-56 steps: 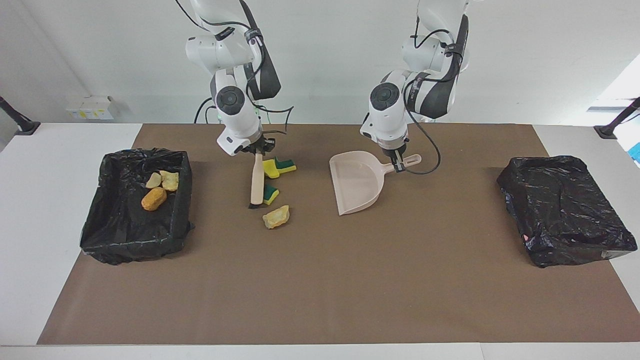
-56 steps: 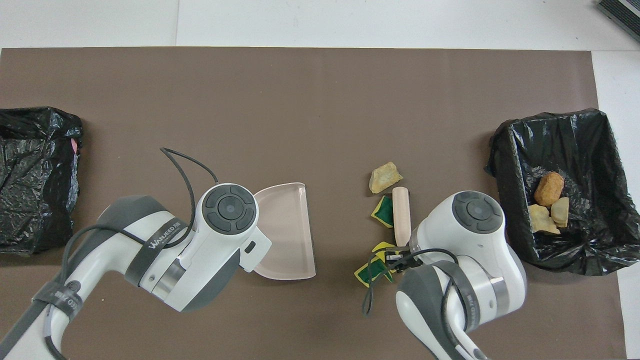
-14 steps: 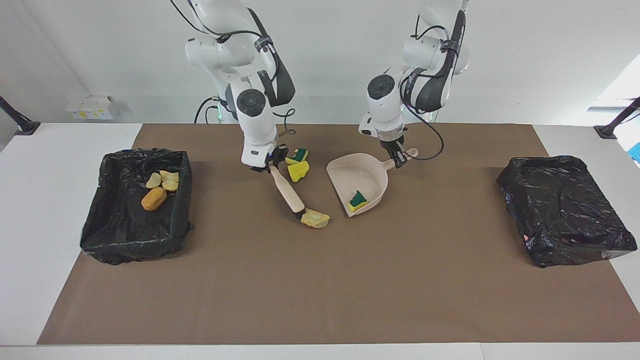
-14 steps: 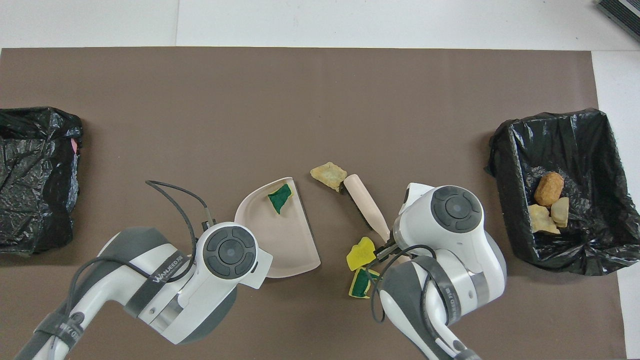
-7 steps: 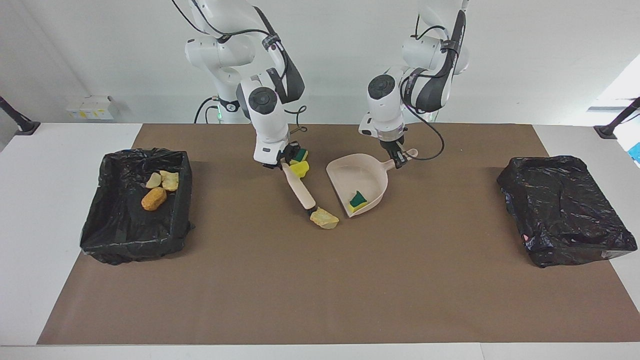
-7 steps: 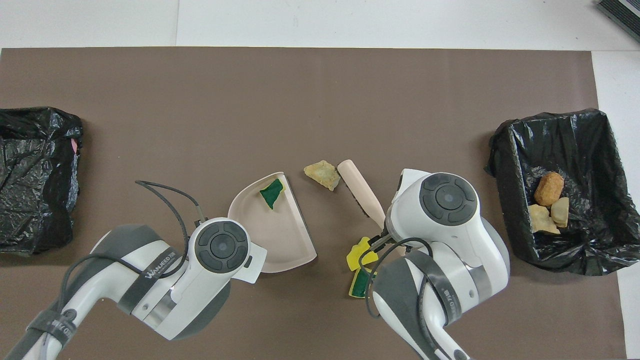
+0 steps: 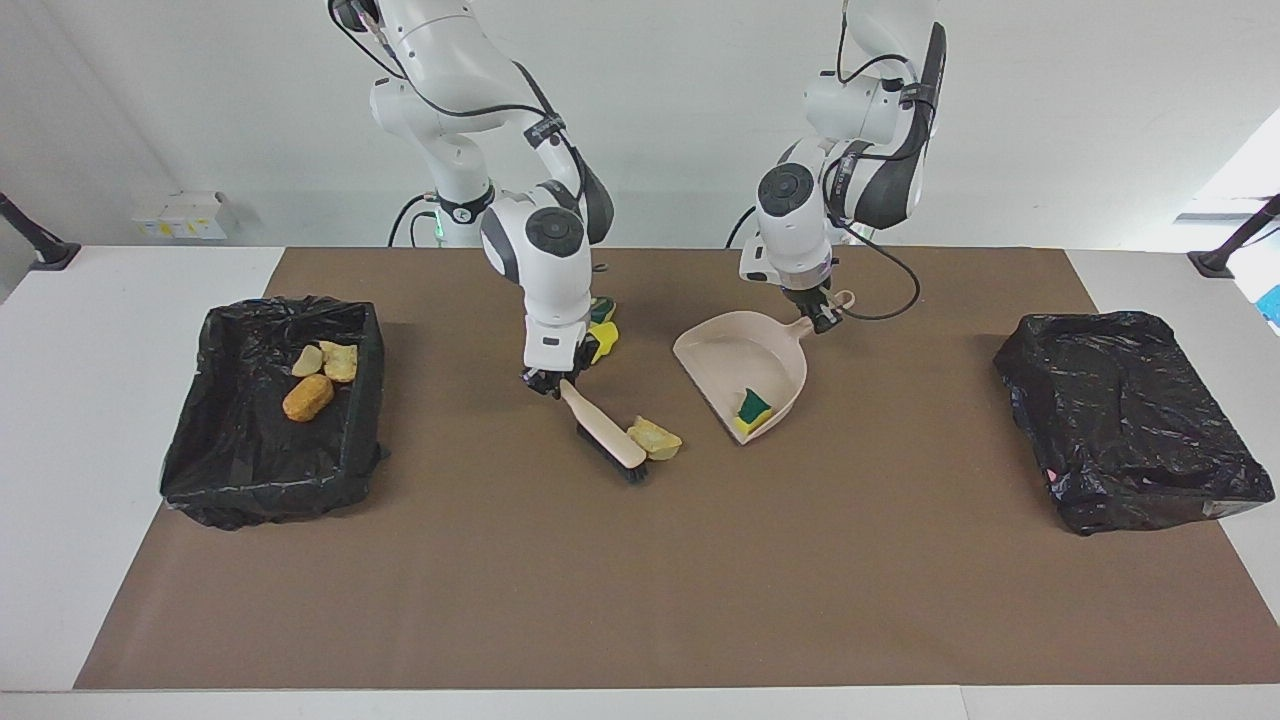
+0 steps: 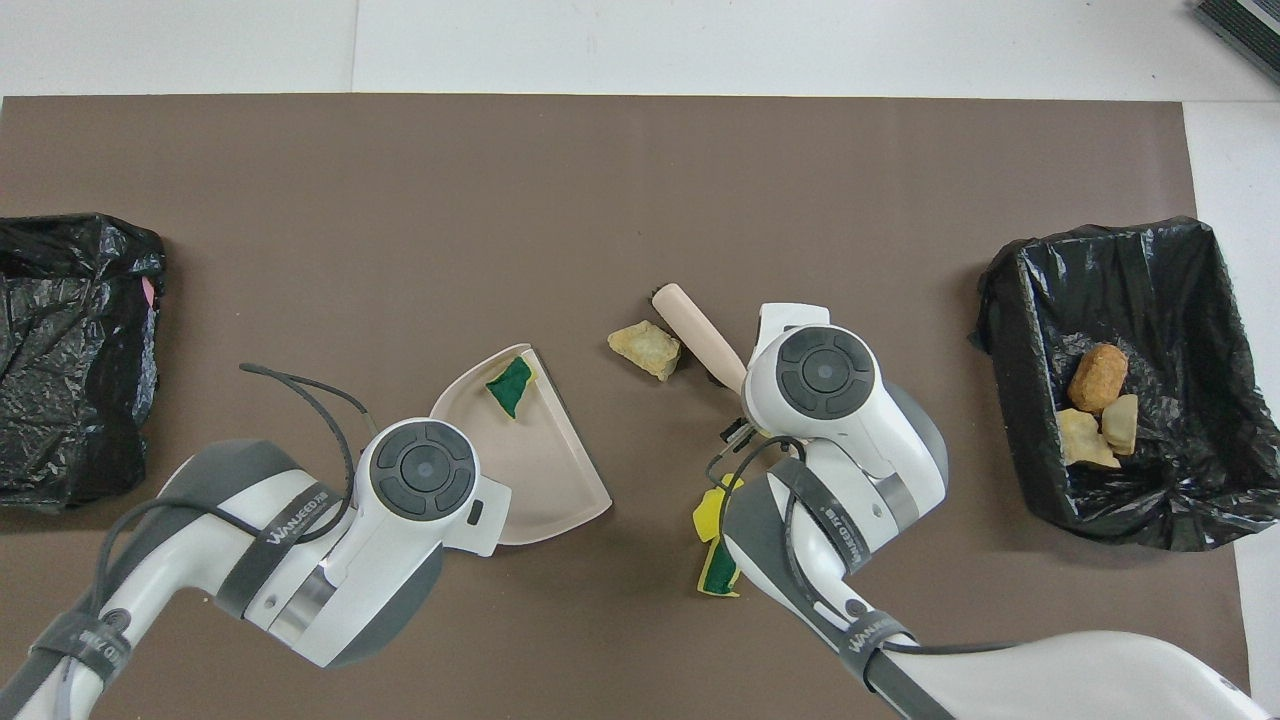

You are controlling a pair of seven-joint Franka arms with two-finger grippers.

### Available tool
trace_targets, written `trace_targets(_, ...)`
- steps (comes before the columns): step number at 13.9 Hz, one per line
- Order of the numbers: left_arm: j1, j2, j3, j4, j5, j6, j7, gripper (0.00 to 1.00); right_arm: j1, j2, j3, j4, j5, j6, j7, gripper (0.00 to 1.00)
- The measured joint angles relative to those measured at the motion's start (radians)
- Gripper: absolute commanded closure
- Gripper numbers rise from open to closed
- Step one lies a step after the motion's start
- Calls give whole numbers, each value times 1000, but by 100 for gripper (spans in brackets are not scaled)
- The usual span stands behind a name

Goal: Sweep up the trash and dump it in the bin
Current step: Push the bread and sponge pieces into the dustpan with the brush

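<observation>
Sponge pieces: two (image 7: 603,338) lie nearest the robots, beside the right arm.
Left gripper (image 7: 822,318): clamped on the dustpan (image 7: 745,372) handle; one sponge piece (image 7: 752,410) sits inside.
Right gripper (image 7: 553,384): clamped on the brush (image 7: 604,436), bristles touching the bread lump (image 7: 655,438).
Bins: three lumps (image 7: 318,376) in the bin (image 7: 275,410) at the right arm's end; the other bin (image 7: 1130,418) shows none.
Advice: the pan lip should lie flat, facing the lump, before a low, short push.
</observation>
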Motion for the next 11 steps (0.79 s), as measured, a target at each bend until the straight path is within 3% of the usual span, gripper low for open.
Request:
trace_targets(3, 0, 9, -1, 0, 0, -8, -3, 100, 23, 12, 45, 7, 20, -27, 1, 100)
trace_targets(6, -1, 9, -2, 0, 0, -8, -3, 100, 32, 2, 144, 7, 152, -95, 59, 100)
trace_targets(11, -1, 9, -5, 0, 0, -8, -2, 100, 136, -60, 190, 9, 227, -167, 571, 100)
